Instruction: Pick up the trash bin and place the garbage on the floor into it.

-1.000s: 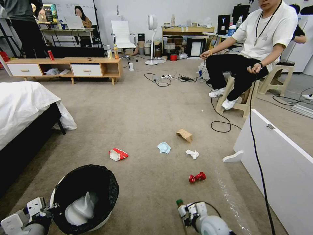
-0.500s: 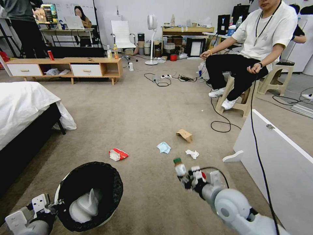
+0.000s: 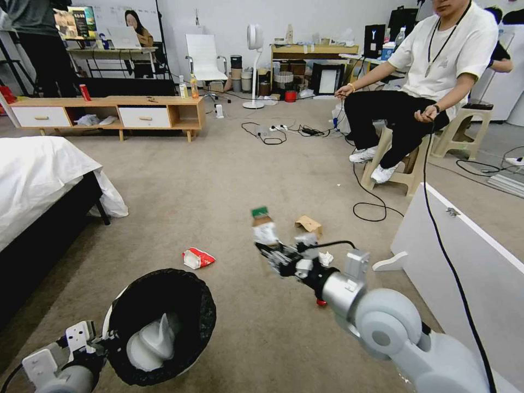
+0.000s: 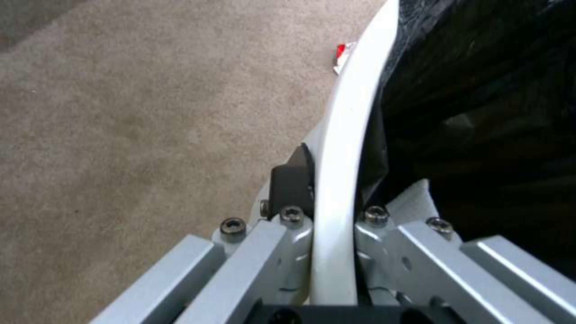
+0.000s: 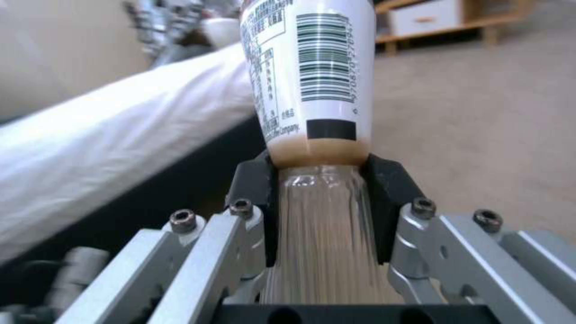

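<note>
The right gripper (image 3: 275,256), jaws clamped on the green-capped bottle (image 3: 263,226), is holding it aloft beside the bin (image 3: 158,327), whose rim the left gripper (image 4: 336,216) is pinching; the release is best made squarely over the black liner.

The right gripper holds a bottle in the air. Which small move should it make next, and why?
Probably carry it leftward over the round white bin with the black bag. The right gripper is shut on the green-capped clear bottle, raised above the beige carpet beside the bin's opening, while the left gripper clamps the bin's rim.
</note>
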Motion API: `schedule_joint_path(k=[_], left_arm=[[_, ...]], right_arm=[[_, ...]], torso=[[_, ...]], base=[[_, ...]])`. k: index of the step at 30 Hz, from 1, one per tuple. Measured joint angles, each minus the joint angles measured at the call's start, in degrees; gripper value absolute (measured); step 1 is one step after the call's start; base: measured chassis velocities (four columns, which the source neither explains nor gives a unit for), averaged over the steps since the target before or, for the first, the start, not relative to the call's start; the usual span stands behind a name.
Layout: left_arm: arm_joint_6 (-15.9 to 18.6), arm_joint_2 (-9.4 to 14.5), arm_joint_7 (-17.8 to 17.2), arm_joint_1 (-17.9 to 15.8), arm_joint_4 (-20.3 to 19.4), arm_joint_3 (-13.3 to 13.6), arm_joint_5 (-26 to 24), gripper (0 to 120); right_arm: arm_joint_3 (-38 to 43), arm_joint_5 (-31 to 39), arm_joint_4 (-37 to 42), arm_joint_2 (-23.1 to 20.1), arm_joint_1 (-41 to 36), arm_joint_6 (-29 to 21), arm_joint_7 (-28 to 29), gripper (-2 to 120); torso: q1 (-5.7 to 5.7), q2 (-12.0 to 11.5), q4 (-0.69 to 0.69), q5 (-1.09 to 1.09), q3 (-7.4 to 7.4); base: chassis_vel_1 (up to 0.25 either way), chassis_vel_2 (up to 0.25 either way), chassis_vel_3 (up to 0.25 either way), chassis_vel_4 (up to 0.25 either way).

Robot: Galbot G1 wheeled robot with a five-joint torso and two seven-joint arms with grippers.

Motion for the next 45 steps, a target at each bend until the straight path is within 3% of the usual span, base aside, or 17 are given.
schedule_joint_path(k=[10,22,27,30,45], left_arm=[[0.0,0.3,0.0,-0.1,0.1,0.0,0.1,2],[0.0,0.2,0.0,-0.4,0.4,0.0,0.3,2],[0.0,0.1,0.0,-0.3,0.2,-0.1,0.5,2],[0.0,-0.2,0.0,-0.2,-0.3,-0.3,0.5,2],[0.0,-0.7,0.1,0.0,-0.9,-0.4,0.6,2]], right_arm=[[-10.3,5.0,-2.7,4.4,9.9,0.9,0.1,26],[-21.8,7.4,-4.9,9.4,16.7,-5.0,7.0,26],[-23.8,7.5,-5.5,11.2,18.8,-7.8,9.9,26],[-26.1,8.8,-5.9,13.6,22.0,-11.9,14.3,26],[-29.2,11.2,-7.0,17.7,23.5,-18.9,21.4,26]], torso=[[0.00,0.0,0.00,0.00,0.00],[0.00,0.0,-0.01,0.00,0.00],[0.00,0.0,-0.01,0.00,0.00],[0.00,0.0,0.01,0.00,0.00],[0.00,0.0,-0.01,0.00,0.00]], base=[[0.000,0.000,0.000,0.000],[0.000,0.000,0.000,0.000],[0.000,0.000,0.000,0.000],[0.000,0.000,0.000,0.000],[0.000,0.000,0.000,0.000]])
